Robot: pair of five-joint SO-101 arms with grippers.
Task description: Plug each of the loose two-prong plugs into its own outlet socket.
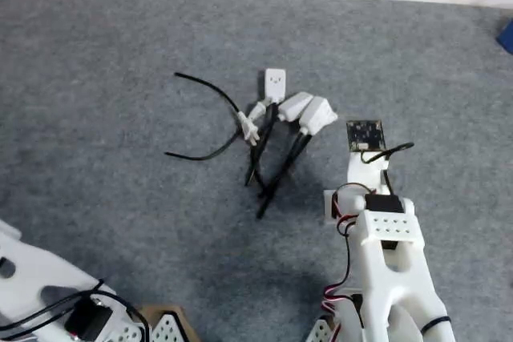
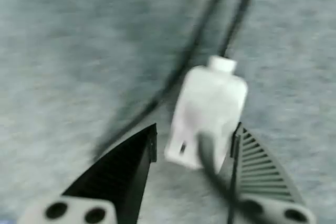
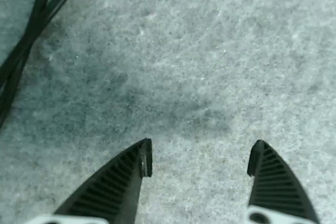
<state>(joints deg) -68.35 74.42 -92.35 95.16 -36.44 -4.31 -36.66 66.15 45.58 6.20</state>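
Plugs (image 1: 309, 114), black cords (image 1: 276, 167), grey carpet (image 1: 104, 54)

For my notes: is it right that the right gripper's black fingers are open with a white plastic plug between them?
Not quite. The right gripper stands open, but bare grey carpet lies between its black fingers, per the right wrist view.

No text, label, number or sign is legible on the plugs (image 1: 309, 111), the cords (image 1: 276, 172) or the carpet (image 1: 120, 214).
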